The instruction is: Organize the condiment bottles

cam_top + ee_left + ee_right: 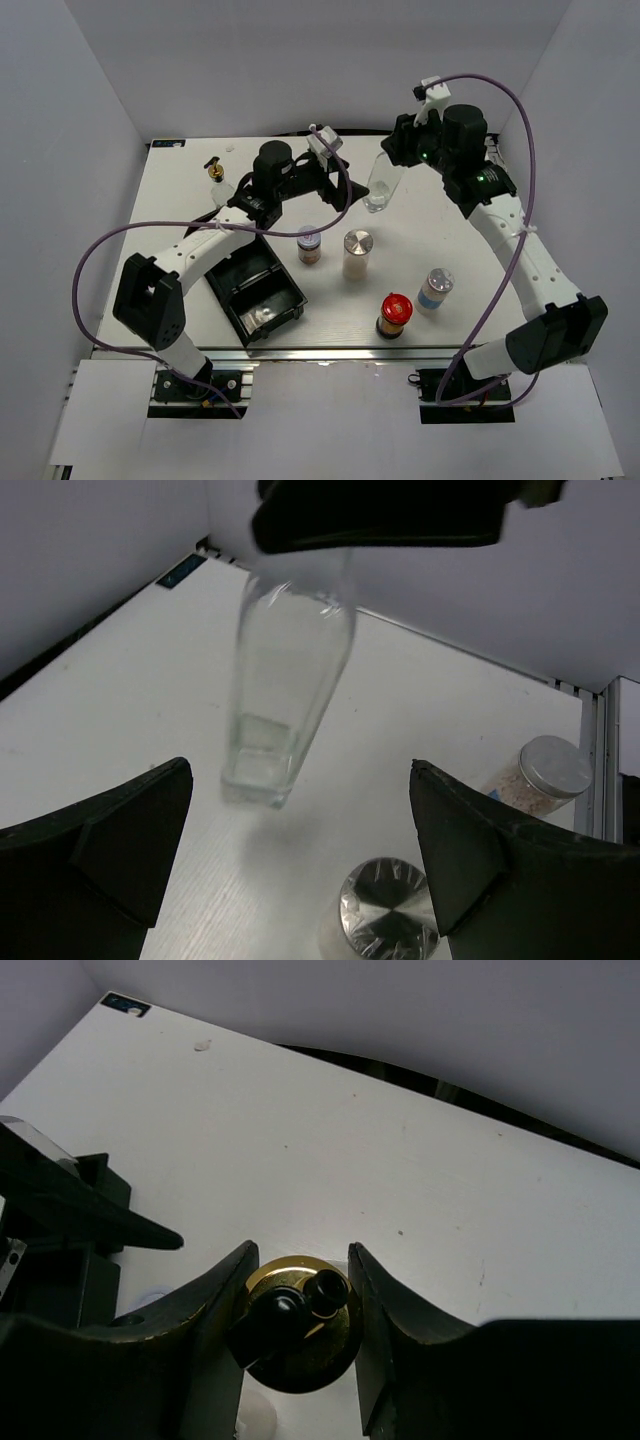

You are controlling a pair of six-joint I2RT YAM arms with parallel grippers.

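Observation:
My right gripper (393, 152) is shut on the gold pourer top (300, 1320) of a tall clear glass bottle (380, 187), which hangs tilted with its base well above the table; it also shows in the left wrist view (285, 695). My left gripper (335, 175) is open and empty, its jaws wide apart, facing that bottle (300, 780). A second tall bottle (217, 181) stands at the back left. Short jars stand mid-table: purple lid (310, 245), silver lid (357, 253), red lid (394, 313), and another silver lid (436, 288).
A black divided tray (255, 290) lies at the front left under the left arm. White walls close in the back and both sides. The silver-lidded jar (390, 920) sits just below the left gripper's right finger.

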